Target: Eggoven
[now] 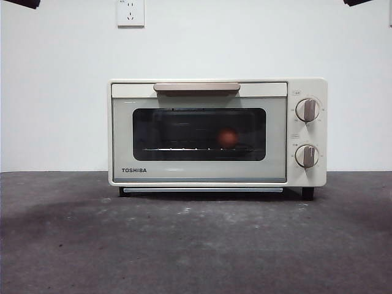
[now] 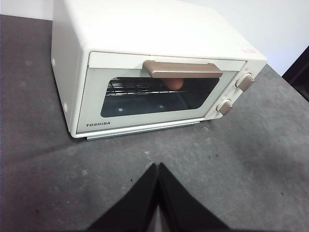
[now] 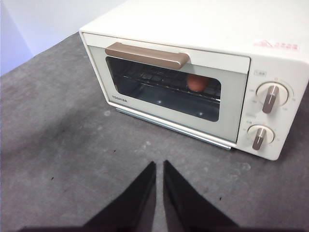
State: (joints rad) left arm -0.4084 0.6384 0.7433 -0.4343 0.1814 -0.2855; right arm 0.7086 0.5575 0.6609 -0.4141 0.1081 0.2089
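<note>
Both of our grippers hang above the table in front of the oven, holding nothing. Our left gripper [image 2: 158, 166] has its jaws pressed together at the tips; our right gripper [image 3: 159, 164] shows only a thin slit between its jaws, so we read it as closed too. In the front view each arm is no more than a black tip at a top corner.

Ahead of both lies the grey table [image 1: 196, 245], and on it the cream oven [image 1: 217, 131] with its door closed. The egg [image 1: 228, 138] sits inside on the wire rack [image 1: 184, 149], behind the dark glass, toward the side nearer the two knobs [image 1: 306, 110].

The tan handle [image 1: 196, 87] runs level along the top of the door, its long axis across our line of approach. We judge the door must come down first. The egg lies on our right gripper's side, so that arm seems better placed to reach in.
</note>
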